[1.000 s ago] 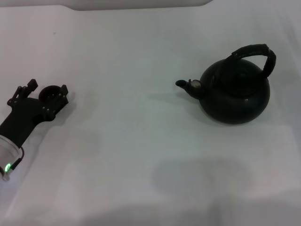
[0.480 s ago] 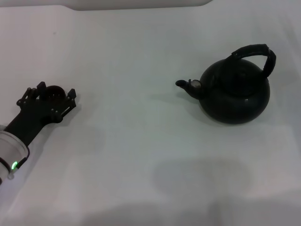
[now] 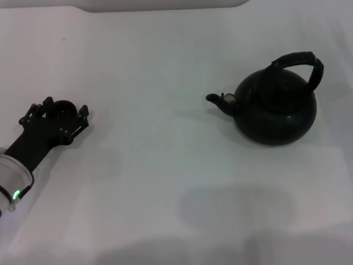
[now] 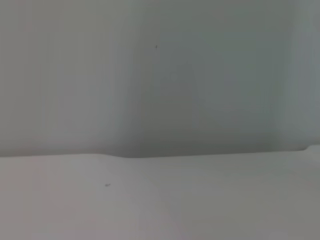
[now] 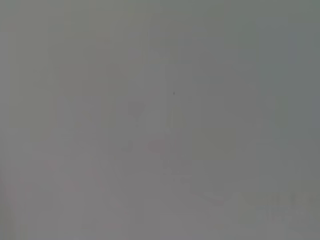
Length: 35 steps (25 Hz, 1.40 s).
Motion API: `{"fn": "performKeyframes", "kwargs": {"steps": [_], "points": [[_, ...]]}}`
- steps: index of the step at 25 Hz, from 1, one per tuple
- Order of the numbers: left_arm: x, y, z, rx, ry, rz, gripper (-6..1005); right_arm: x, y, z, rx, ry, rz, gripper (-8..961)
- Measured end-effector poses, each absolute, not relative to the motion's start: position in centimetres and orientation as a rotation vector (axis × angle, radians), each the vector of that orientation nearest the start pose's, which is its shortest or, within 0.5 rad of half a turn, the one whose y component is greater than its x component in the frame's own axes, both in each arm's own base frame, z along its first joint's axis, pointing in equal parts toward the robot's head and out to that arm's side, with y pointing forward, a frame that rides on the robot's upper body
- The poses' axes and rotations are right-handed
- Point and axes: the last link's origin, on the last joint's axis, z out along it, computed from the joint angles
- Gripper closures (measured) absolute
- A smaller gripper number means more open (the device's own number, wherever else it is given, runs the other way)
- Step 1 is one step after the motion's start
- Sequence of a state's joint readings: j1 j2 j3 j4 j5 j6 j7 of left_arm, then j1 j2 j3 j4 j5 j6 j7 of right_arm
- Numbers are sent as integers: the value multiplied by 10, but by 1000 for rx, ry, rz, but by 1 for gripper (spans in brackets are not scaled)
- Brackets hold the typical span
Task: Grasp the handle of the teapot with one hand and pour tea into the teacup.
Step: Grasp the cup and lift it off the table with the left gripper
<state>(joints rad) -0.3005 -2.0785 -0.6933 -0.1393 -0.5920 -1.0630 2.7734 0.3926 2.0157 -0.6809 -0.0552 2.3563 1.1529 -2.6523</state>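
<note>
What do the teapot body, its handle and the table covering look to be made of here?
The teapot looks like dark cast iron or glazed ceramic: matte black with a faint sheen. Its handle seems wrapped in cord or rattan, judging by the ridges. The table looks cloth-covered, white and softly creased.

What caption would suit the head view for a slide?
Left hand placed around the teacup at the table's left; the teapot, handle upright, stands untouched at the right.

The head view looks forward and down from above onto the white surface (image 3: 165, 165). The left wrist view shows the table's far edge, the right one only blank pale background; no feature shared by these two can be told.
</note>
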Motion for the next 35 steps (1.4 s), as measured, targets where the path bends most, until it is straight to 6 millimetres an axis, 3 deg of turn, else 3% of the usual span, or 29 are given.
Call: {"fn": "performKeyframes", "kwargs": {"steps": [11, 26, 35], "points": [[-363, 263, -70, -1931, -786, -560, 112, 389, 312, 40, -1507, 729, 691, 220], [-360, 260, -75, -1974, -770, -554, 246, 390, 311, 39, -1508, 733, 690, 221], [-337, 264, -81, -2025, -709, -658, 299, 389, 312, 39, -1511, 730, 692, 222]]}}
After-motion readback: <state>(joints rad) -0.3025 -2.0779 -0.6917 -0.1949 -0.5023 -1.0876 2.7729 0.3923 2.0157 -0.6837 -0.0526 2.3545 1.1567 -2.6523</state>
